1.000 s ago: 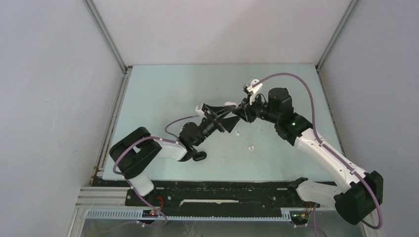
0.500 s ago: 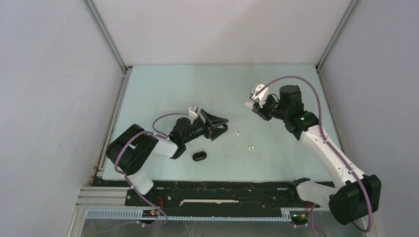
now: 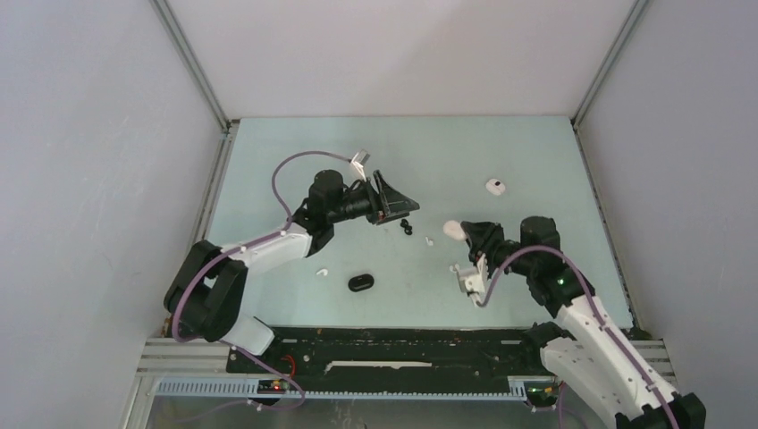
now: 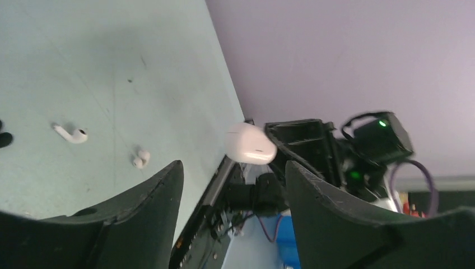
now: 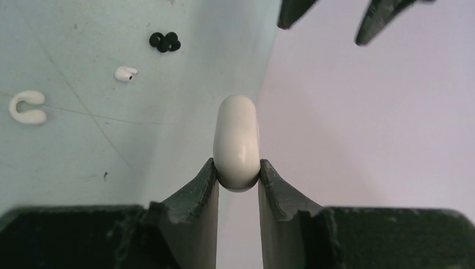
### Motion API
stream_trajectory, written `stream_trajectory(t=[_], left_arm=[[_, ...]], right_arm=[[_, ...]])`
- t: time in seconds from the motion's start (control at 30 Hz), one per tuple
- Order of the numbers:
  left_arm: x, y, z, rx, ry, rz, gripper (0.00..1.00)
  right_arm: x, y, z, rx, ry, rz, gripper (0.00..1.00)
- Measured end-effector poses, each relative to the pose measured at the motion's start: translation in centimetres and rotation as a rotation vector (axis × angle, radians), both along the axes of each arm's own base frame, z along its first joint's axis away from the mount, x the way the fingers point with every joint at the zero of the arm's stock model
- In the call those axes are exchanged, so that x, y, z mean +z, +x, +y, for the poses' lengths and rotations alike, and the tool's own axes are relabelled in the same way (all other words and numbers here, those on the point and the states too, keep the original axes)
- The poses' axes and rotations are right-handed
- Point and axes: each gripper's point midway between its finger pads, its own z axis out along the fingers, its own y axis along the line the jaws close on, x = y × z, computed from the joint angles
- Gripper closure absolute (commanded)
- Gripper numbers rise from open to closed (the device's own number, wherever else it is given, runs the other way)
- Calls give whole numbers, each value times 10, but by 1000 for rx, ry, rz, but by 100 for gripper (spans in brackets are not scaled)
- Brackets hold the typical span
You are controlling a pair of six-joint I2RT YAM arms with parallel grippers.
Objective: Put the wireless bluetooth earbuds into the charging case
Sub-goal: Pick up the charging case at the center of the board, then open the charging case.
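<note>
My right gripper (image 5: 236, 166) is shut on a closed white pill-shaped charging case (image 5: 236, 140), held up above the table; the same case (image 3: 453, 230) shows right of centre from above. My left gripper (image 3: 390, 198) hangs open and empty to the left of it, its dark fingers (image 4: 151, 196) wide apart and facing the held case (image 4: 251, 143). A black pair of earbuds (image 3: 405, 226) lies just below the left gripper. A white earbud (image 3: 429, 240) lies beside the held case, and another white earbud (image 3: 322, 272) lies further left. A white stemmed earbud (image 5: 125, 73) and a C-shaped one (image 5: 27, 106) lie on the table.
A black pill-shaped case (image 3: 361, 283) lies near the front of the pale green table (image 3: 286, 161). A second white case (image 3: 494, 186) lies at the back right. Grey walls close in the left, back and right sides.
The two grippers were close together mid-table and have parted. My right arm drew back toward the near edge with the white case. My left gripper turned and shifted slightly left.
</note>
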Motion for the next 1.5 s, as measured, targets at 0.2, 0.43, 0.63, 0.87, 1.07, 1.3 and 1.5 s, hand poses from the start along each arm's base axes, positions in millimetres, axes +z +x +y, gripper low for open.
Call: stream_trajectory(t=[0.2, 0.43, 0.63, 0.87, 1.07, 1.3, 1.5], left_arm=[[0, -38, -3, -193, 16, 13, 34], [-7, -81, -12, -385, 78, 44, 32], [-13, -87, -19, -447, 89, 55, 35], [-25, -92, -24, -477, 95, 86, 41], [-18, -103, -31, -527, 67, 52, 49], [-21, -108, -34, -549, 67, 64, 53], [-18, -109, -35, -552, 38, 68, 66]], right_arm=[[-22, -35, 14, 255, -18, -256, 100], [-29, -50, 24, 382, 18, -389, 100], [-17, -51, 31, 433, 49, -480, 100], [-10, -52, 35, 467, 74, -513, 100], [-14, -57, 39, 497, 89, -505, 100], [-9, -59, 43, 511, 95, -543, 100], [-3, -62, 47, 522, 98, -581, 100]])
